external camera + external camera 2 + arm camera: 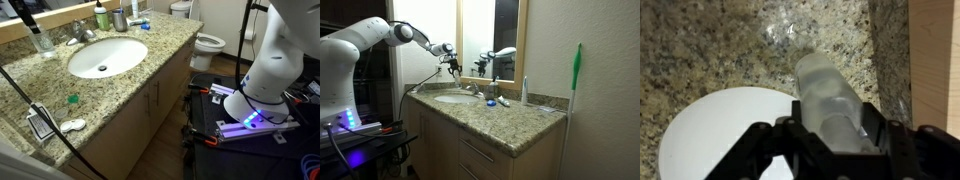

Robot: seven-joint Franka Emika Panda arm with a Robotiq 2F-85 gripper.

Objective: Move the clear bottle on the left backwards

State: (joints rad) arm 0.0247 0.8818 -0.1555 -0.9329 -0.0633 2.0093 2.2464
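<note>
The clear bottle (828, 92) is a transparent ribbed plastic bottle. In the wrist view it sits between my two black fingers, and my gripper (830, 135) is shut on it. Below it lie the granite counter (710, 45) and the rim of the white sink (715, 135). In both exterior views my gripper (30, 20) (452, 60) hangs over the back corner of the counter beside the sink. The bottle (42, 42) (454, 70) points down from it, near the backsplash. In an exterior view it looks lifted off the counter.
A faucet (85, 35) stands behind the sink (105, 57). A greenish soap bottle (101, 17) and a cup (119, 19) stand at the back. A small green cap (72, 98) and a white object (72, 125) lie near the front edge. A toilet (207, 45) stands beyond the counter. A wall mirror (475, 35) is behind.
</note>
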